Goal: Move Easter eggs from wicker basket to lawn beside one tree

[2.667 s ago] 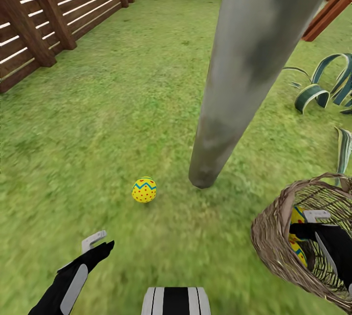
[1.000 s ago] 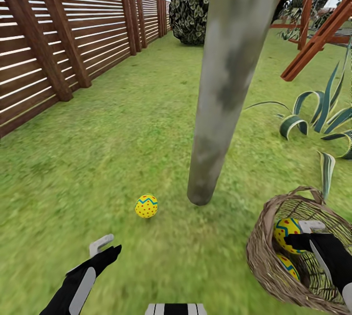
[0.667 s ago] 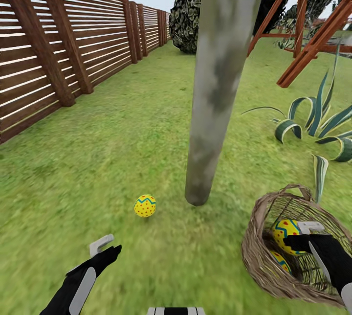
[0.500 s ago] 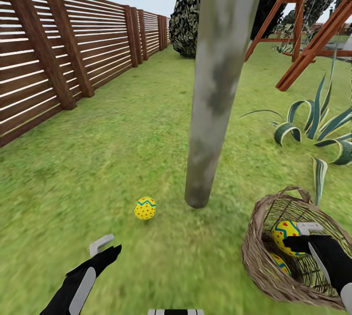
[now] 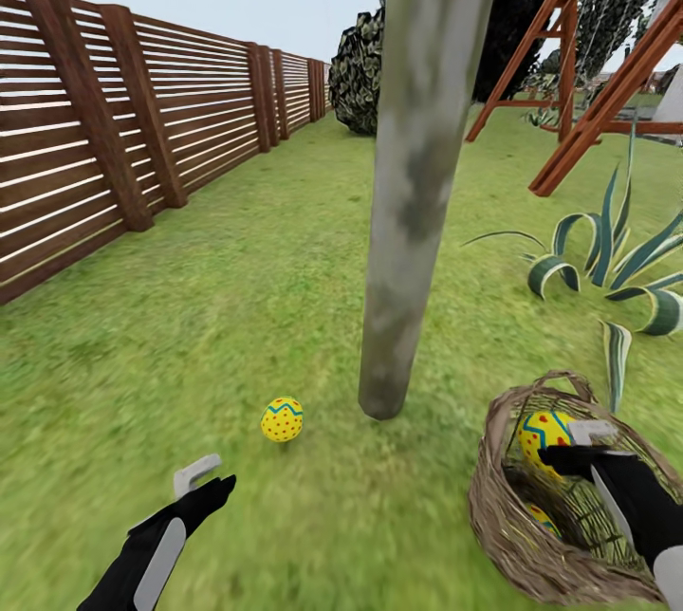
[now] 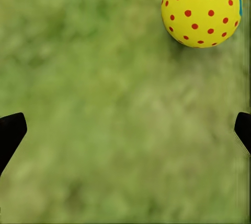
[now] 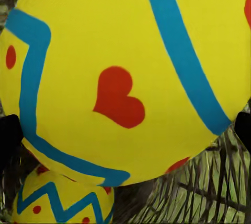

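Fingers of your right gripper (image 5: 569,445) sit inside the wicker basket (image 5: 503,507), one on each side of a yellow Easter egg with red hearts and a blue zigzag band (image 7: 130,78); in the right wrist view the dark fingertips (image 7: 8,135) show just at the egg's flanks, so it looks clasped, and the egg sits high by the basket's rim in the head view (image 5: 543,431). A second Easter egg (image 7: 63,200) lies deeper in the basket, below the held one (image 5: 543,518). Your left gripper (image 5: 204,480) hangs over the lawn (image 5: 237,307) with its fingertips (image 6: 10,132) spread wide apart and nothing between them. The third Easter egg, red-dotted (image 5: 282,419), rests on the grass near the base of the pale grey-green tree (image 5: 417,184), ahead of your left gripper; it also shows in the left wrist view (image 6: 202,9). The basket stands on the grass to the tree's right, near a striped agave (image 5: 607,260). A brown slat fence (image 5: 114,137) runs along the left, with a dark bush (image 5: 359,84) and a wooden swing frame (image 5: 588,80) farther back.
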